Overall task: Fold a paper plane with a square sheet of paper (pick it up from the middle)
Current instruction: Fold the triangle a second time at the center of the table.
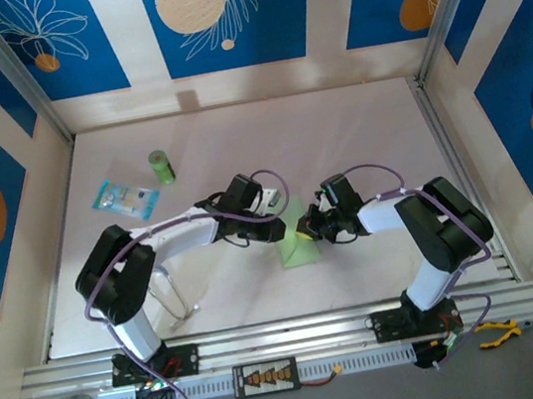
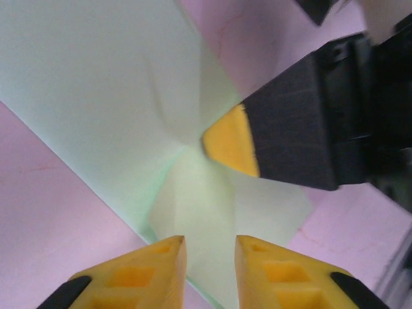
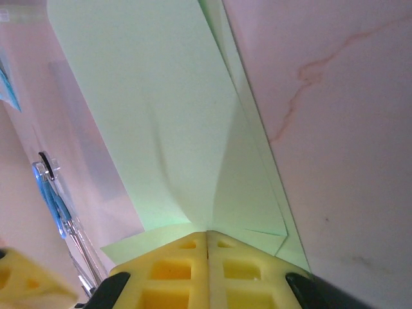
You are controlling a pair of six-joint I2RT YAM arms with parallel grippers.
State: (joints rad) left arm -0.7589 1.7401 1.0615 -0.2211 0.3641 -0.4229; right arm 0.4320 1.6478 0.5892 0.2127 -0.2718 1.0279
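Folding barely begun: thin pale-green square sheet of paper (image 1: 296, 245), creased and partly doubled, no dart yet, sits mid pale pink table (image 1: 357, 136) between the arms. Right gripper (image 3: 207, 235) is closed, pinching its middle. Left gripper (image 2: 210, 248) is slightly parted at its edge, apparently holding nothing.

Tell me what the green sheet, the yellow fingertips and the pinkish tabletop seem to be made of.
Green sheet: thin matte paper, probably; it keeps sharp creases and shows soft dents. Yellow fingertips: moulded plastic or rubber, can't tell which; dull surface with square recesses. Tabletop: smooth, hard-looking, pale pink with reddish veins, perhaps a marble-print laminate.
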